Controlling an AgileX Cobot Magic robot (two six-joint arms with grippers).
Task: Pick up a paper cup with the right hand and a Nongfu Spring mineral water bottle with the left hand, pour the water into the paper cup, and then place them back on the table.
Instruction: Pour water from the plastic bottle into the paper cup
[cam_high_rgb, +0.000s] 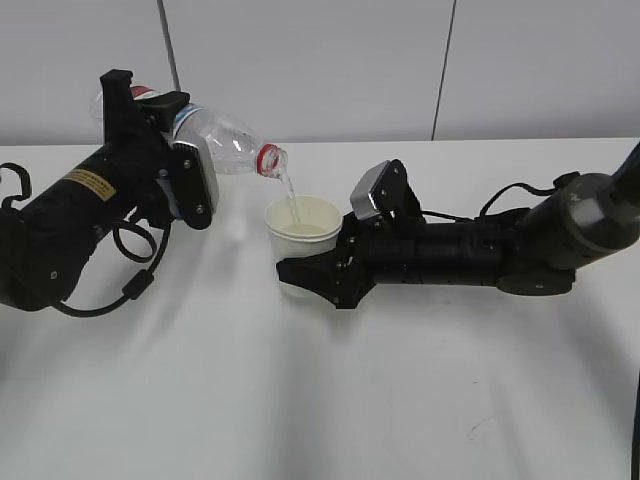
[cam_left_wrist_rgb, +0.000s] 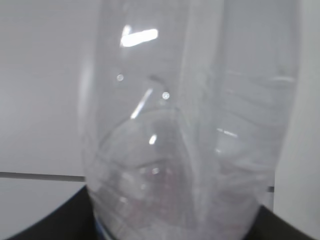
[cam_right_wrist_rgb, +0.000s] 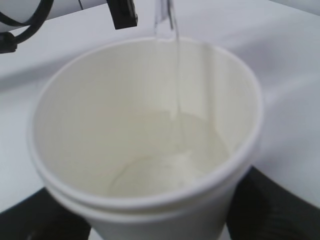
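My left gripper (cam_high_rgb: 150, 110) is shut on the Nongfu Spring mineral water bottle (cam_high_rgb: 225, 140), held tipped over with its red-ringed mouth (cam_high_rgb: 271, 160) pointing down to the right. A thin stream of water (cam_high_rgb: 290, 200) runs from the mouth into the paper cup (cam_high_rgb: 302, 240). My right gripper (cam_high_rgb: 305, 270) is shut on the cup, holding it upright just above the table (cam_high_rgb: 330, 400). In the left wrist view the clear bottle (cam_left_wrist_rgb: 190, 130) fills the frame. Seen from the right wrist, the cup (cam_right_wrist_rgb: 145, 130) holds some water, with the stream (cam_right_wrist_rgb: 176, 75) falling in.
The white tabletop stretches in front of both arms, with a small dark scuff mark (cam_high_rgb: 483, 428) near the front right. A pale wall with vertical seams (cam_high_rgb: 443, 70) stands behind the table. Looped black cables (cam_high_rgb: 135, 265) hang under the left arm.
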